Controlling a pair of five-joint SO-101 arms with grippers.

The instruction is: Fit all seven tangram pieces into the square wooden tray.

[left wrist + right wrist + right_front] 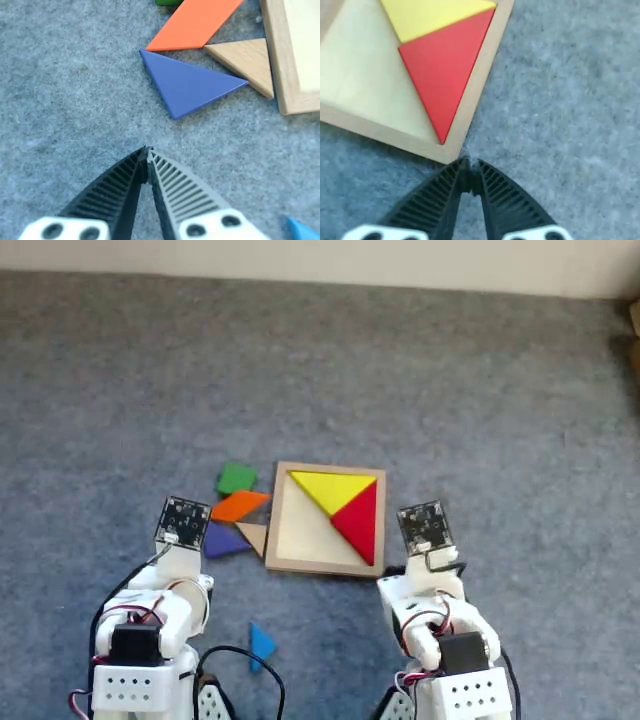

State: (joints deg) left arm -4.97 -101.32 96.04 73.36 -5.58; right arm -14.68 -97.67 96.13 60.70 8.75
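A grey, felt-like mat lies underneath everything — a pale strip borders its far edge.

Wooden tray holds yellow triangle, red triangle; five pieces lie outside.

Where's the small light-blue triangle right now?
In the high view, the light-blue triangle lies alone on the carpet between the two arm bases, nearer the left arm.

Four pieces just left of tray
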